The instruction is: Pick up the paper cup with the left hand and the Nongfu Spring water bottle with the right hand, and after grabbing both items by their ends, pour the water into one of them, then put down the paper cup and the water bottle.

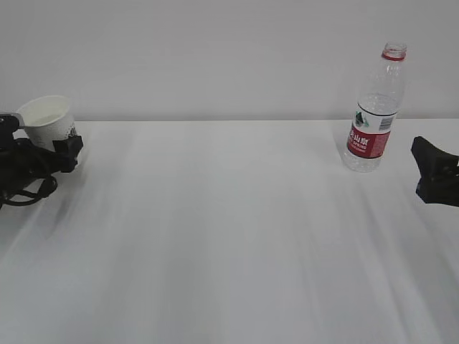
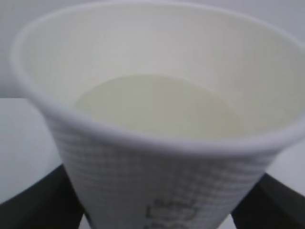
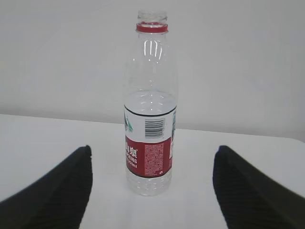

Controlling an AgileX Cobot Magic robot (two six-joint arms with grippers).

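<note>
While the paper cup (image 1: 49, 123) sits upright at the table's (image 1: 229, 244) far left edge, left hand (image 1: 43, 154) brackets its lower body, fingers (image 2: 33, 202) flanking the wall; grip vs. slack contact: can't tell. Left wrist view shows the cup empty; the exterior view doesn't. Nongfu Spring water bottle (image 1: 373, 107) stands upright, uncapped, far right. Right hand (image 1: 437, 172) sits raised beside it, jaws spread wide, well apart from it, with bottle (image 3: 150, 109) centred between fingers (image 3: 52, 193).

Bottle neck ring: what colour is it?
Red, on the water bottle; its neck ring shows best in the right wrist view.
</note>
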